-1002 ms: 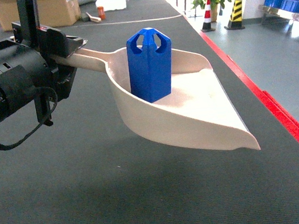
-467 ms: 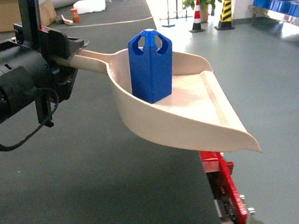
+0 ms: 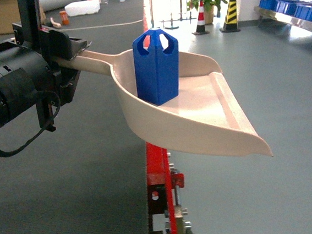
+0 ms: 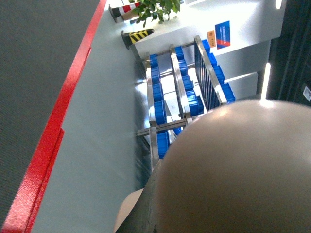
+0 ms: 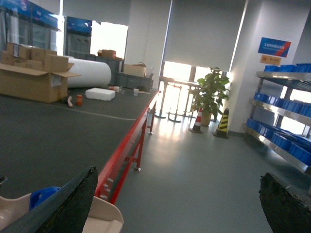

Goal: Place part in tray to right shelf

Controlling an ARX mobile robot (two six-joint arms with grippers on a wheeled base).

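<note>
The part stands up in the tray.
Your left gripper holds the tray's handle; more floor shows under it now than before. Your right gripper is wide open.

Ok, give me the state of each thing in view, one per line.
part: upright in the tray, toward the handle end.
tray: held up by its handle, tilted, front lip lower.
left hand: shut on the tray handle.
right hand: open, empty.
right shelf: holds blue crates.

No text is legible; the blue wall sign is too blurred.
</note>
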